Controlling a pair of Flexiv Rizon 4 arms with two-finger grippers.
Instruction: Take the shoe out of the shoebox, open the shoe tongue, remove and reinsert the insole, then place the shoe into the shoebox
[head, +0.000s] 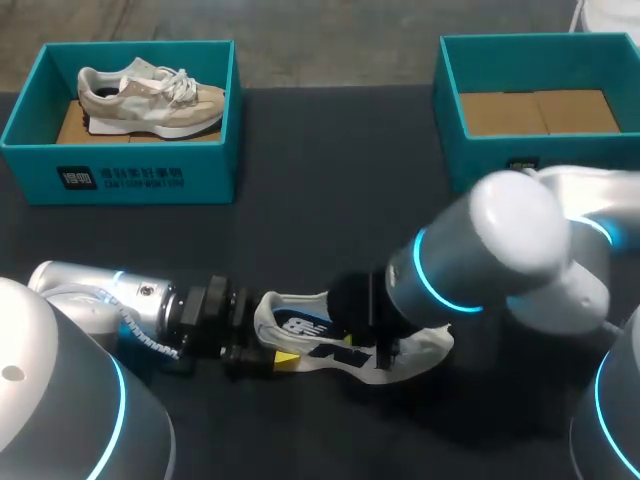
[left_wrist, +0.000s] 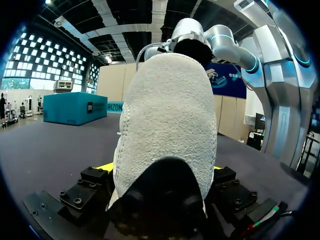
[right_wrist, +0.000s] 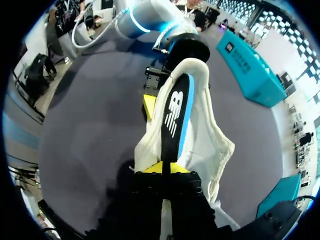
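Observation:
A white shoe (head: 425, 350) lies low over the dark table at the front middle, heel toward my left arm. My left gripper (head: 270, 335) has the heel (left_wrist: 167, 115) wedged between its wide-set fingers, one on each side, so it is shut on the shoe. A black and blue insole (head: 312, 330) lies in the shoe's opening (right_wrist: 200, 145). My right gripper (right_wrist: 162, 169) is shut on the near end of that insole (right_wrist: 172, 115), above the shoe's front part. The left gripper's yellow finger (right_wrist: 149, 105) shows beside the heel.
A teal shoebox (head: 130, 175) at the back left holds a beige shoe (head: 150, 97). A second teal shoebox (head: 450, 90) at the back right shows only its cardboard floor. Dark table (head: 330, 200) lies between the boxes and the arms.

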